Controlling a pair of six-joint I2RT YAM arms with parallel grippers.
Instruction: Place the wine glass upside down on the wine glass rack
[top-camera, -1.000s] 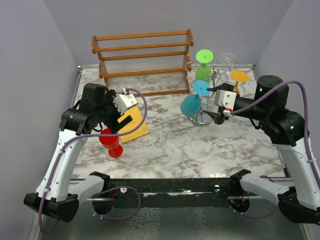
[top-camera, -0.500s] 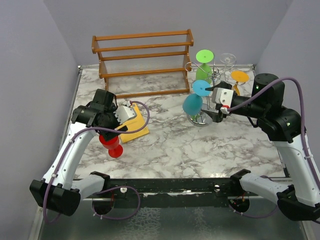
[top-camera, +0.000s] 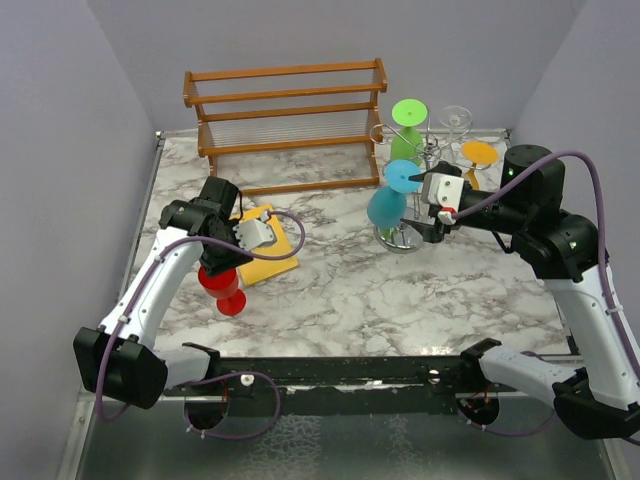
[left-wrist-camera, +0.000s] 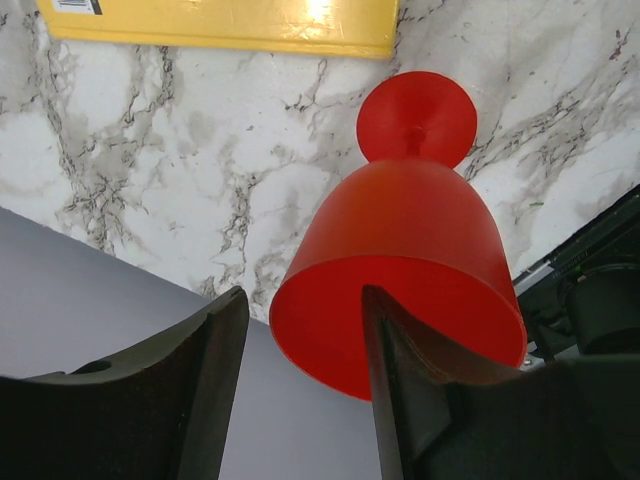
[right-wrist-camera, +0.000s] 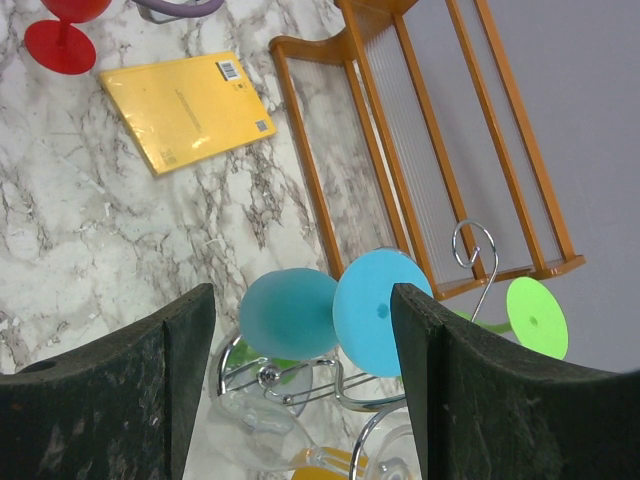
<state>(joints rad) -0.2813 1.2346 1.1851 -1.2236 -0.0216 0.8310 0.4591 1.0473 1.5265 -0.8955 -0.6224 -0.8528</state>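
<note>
A red wine glass (top-camera: 222, 285) stands upright on the marble table; in the left wrist view (left-wrist-camera: 400, 250) its open bowl faces the camera. My left gripper (top-camera: 222, 262) (left-wrist-camera: 300, 300) is open just above it. One finger is over the bowl's mouth, the other outside the rim. The silver wire wine glass rack (top-camera: 427, 160) (right-wrist-camera: 300, 375) stands at the back right. A blue glass (top-camera: 385, 205) (right-wrist-camera: 290, 315), a green one (top-camera: 408, 125), an orange one (top-camera: 480, 155) and a clear one (top-camera: 455, 118) hang on it upside down. My right gripper (top-camera: 418, 208) (right-wrist-camera: 305, 330) is open beside the blue glass.
A flat yellow packet (top-camera: 265, 250) (right-wrist-camera: 190, 110) lies just behind the red glass. A brown wooden slatted shelf (top-camera: 285, 120) (right-wrist-camera: 440, 150) stands along the back wall. Grey walls close in the left, right and back sides.
My left gripper has turned and come down over the red glass, which has stayed in place. My right gripper has shifted slightly by the blue glass.
</note>
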